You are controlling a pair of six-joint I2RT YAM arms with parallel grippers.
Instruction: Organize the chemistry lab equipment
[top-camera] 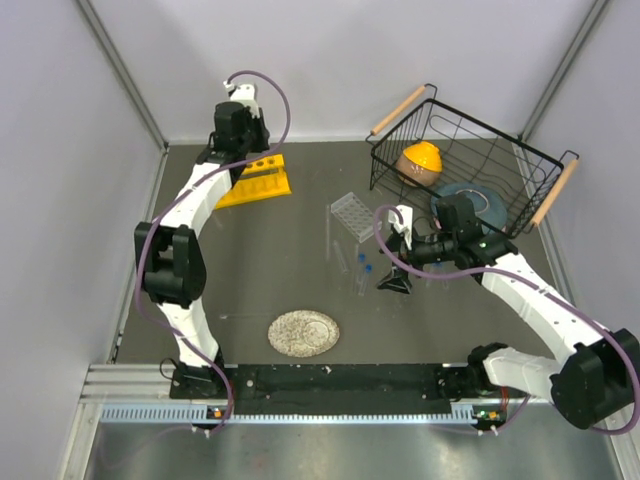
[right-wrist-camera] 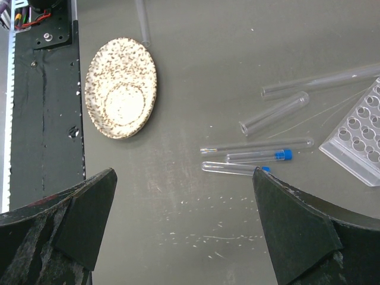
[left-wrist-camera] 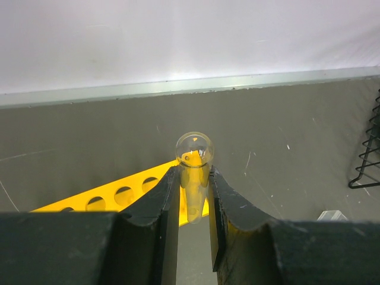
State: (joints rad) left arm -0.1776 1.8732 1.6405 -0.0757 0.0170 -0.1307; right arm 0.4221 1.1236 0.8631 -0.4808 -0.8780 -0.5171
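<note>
At the top view's upper left, the left hand [left-wrist-camera: 193, 181] grips a thin clear glass test tube [left-wrist-camera: 194, 148] at the yellow six-hole rack [left-wrist-camera: 119, 193]; the wide-open right hand [right-wrist-camera: 183, 175] hovers above loose tubes [right-wrist-camera: 276, 113] and blue-capped vials [right-wrist-camera: 261, 155]: most sorting looks undone.

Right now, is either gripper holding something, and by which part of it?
The left gripper holds a glass test tube, pinched on its sides just below its protruding end. The right gripper is open and empty.
</note>
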